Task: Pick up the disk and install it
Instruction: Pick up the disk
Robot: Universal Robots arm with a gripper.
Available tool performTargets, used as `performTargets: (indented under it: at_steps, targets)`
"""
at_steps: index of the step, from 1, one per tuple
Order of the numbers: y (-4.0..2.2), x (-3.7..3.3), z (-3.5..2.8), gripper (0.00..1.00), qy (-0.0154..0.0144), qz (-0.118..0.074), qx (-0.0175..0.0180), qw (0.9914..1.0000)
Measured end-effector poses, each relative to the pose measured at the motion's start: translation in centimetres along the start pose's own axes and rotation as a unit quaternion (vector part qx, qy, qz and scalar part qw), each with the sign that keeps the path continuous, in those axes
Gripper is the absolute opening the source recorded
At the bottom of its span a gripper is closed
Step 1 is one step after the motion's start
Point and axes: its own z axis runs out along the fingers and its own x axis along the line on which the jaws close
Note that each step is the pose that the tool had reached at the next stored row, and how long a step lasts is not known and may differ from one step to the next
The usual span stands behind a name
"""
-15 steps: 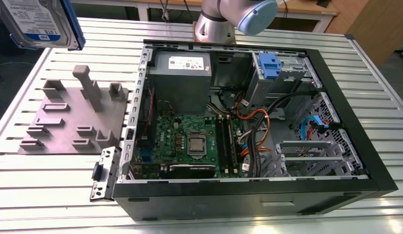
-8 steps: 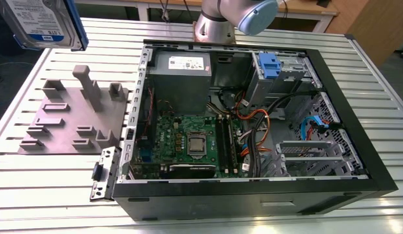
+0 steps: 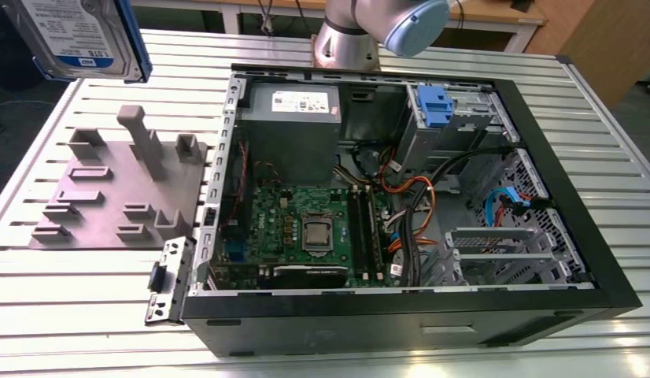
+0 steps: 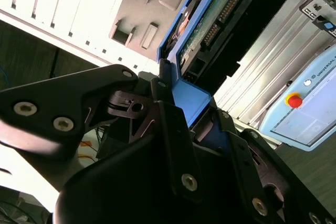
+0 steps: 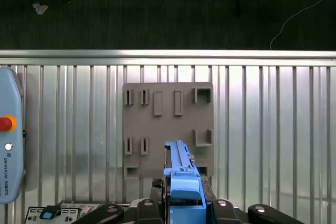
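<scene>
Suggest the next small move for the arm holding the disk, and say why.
Probably a sideways carry toward the exterior view's right. The end effector is shut on the disk, which hangs high above the grey fixture plate, clear of its slots. The open computer case, with its drive cage, lies to that side.

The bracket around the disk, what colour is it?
Bright blue plastic, framing the disk; the bracket shows best in the first wrist view.
</scene>
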Motion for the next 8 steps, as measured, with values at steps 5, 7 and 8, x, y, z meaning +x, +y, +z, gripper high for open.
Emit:
performTargets:
  at_steps: [5,7,8]
  targets:
    - [-0.03,0.00,0.06,0.36,0.0000,0.000,-0.0001,1.00000]
    - [-0.03,0.00,0.06,0.36,0.0000,0.000,-0.0001,1.00000]
    - [-0.03,0.00,0.06,0.36,0.0000,0.000,-0.0001,1.00000]
